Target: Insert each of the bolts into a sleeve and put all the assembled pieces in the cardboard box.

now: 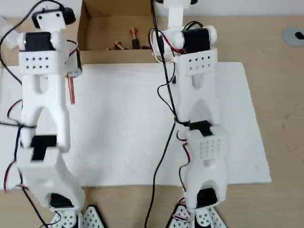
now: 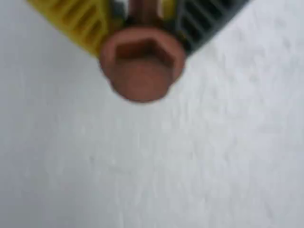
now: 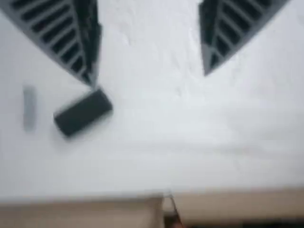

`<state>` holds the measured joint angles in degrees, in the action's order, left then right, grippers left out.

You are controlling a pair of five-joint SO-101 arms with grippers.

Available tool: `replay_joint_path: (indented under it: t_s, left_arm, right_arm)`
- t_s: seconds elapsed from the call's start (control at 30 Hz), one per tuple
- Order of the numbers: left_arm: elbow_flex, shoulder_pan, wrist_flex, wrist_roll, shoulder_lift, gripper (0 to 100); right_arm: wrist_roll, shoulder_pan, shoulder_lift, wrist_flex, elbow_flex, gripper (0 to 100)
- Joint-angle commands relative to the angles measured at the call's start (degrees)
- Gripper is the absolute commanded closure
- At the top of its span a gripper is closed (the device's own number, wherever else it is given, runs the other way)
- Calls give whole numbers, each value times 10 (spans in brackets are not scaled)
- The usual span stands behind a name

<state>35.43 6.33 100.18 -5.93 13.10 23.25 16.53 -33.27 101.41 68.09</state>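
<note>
The left pincer (image 2: pixel 142 16) grips a copper bolt (image 2: pixel 141 64) by its shank, hexagonal head toward the camera, over the white mat (image 2: pixel 142 166). The right pincer (image 3: pixel 147 47) stands wide open above the mat, with a black sleeve (image 3: pixel 83 113) lying at lower left. Copper pieces (image 1: pixel 126 43) lie in the cardboard box (image 1: pixel 85 28), top centre.

Overhead at workbench: pale wood-grain counter (image 1: pixel 278 99) runs across frame, bare along right side, along near edge and at far left corner. White textured mat (image 1: pixel 118 137) spread over middle of counter, right border slanting outward toward near side, near border straight. Small grey round disc (image 1: pixel 290 35), possibly cable port, dark patch at its outer rim, sits in counter at far right. Light even and diffuse; shadows on mat soft, faint.
</note>
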Motion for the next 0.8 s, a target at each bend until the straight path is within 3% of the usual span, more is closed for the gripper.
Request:
replay_joint_path:
  t_s: [0.0, 0.2, 0.4, 0.57, 0.77]
  left_arm:
    - [-103, -6, -19, -7, -173, 989]
    - [-385, -4, -169, -20, -400, 989]
    - [-655, -5, -333, -21, -596, 993]
    - [-745, -3, -375, -21, -685, 993]
    - [-781, -3, -382, -21, -720, 993]
  right_arm:
    - [29, 4, 105, 11, -138, 824]
    - [96, -9, 142, -25, -311, 825]
    - [178, -34, 142, -178, -431, 825]
    - [238, -34, 131, -276, -473, 825]
    - [280, -55, 75, -316, -470, 825]
